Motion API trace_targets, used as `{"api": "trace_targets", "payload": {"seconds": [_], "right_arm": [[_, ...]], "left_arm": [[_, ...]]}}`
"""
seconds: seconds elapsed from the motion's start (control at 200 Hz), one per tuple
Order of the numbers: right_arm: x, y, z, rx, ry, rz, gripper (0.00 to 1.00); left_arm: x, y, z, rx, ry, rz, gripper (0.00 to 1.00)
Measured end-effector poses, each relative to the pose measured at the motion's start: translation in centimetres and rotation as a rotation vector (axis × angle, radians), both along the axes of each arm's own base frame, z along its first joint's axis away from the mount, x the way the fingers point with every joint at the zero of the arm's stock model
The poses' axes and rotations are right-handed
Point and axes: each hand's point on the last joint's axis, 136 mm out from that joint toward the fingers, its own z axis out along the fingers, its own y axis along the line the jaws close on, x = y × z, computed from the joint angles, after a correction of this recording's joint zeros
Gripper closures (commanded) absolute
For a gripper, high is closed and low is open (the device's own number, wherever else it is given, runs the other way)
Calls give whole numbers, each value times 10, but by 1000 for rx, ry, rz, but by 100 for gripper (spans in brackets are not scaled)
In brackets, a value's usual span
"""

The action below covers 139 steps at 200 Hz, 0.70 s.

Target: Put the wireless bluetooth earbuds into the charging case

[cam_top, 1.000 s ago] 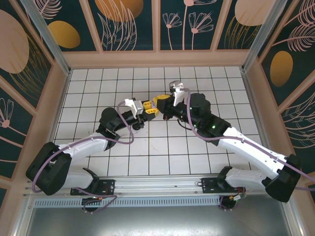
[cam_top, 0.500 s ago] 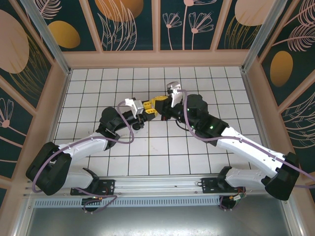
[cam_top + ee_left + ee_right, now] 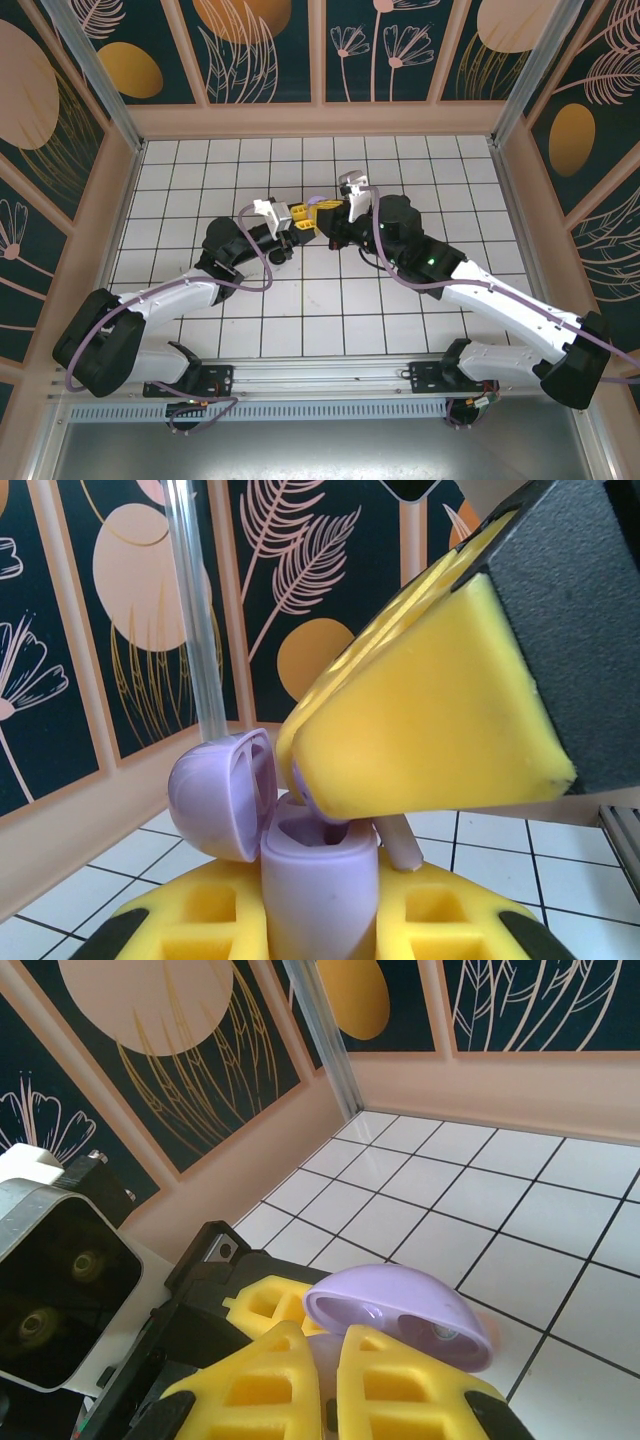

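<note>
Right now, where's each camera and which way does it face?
Top external: overhead behind the bases, looking down on the white tiled table; both arms, left hand facing right hand.
Left wrist: on that arm, facing patterned wall past the rounded lilac plastic charging case; own yellow fingers below.
Right wrist: on that arm, facing table and wall; own yellow fingers below.
Shared: the case's open lid, both wrists.

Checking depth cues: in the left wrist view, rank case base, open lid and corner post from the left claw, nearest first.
1. lilac case base: clamped in the left claw.
2. open lid: hinged up-left.
3. corner post: far back, left.
</note>
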Motion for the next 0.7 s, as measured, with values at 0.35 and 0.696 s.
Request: {"api": "trace_targets", "payload": {"seconds": [0.35, 0.696], "right_arm": [[-20, 3, 26, 65, -20, 102, 100], [-37, -8, 61, 130, -113, 148, 100]], "left_arm": [[-3, 1, 8, -15, -50, -7, 100], [-6, -2, 12, 3, -126, -22, 100]]}}
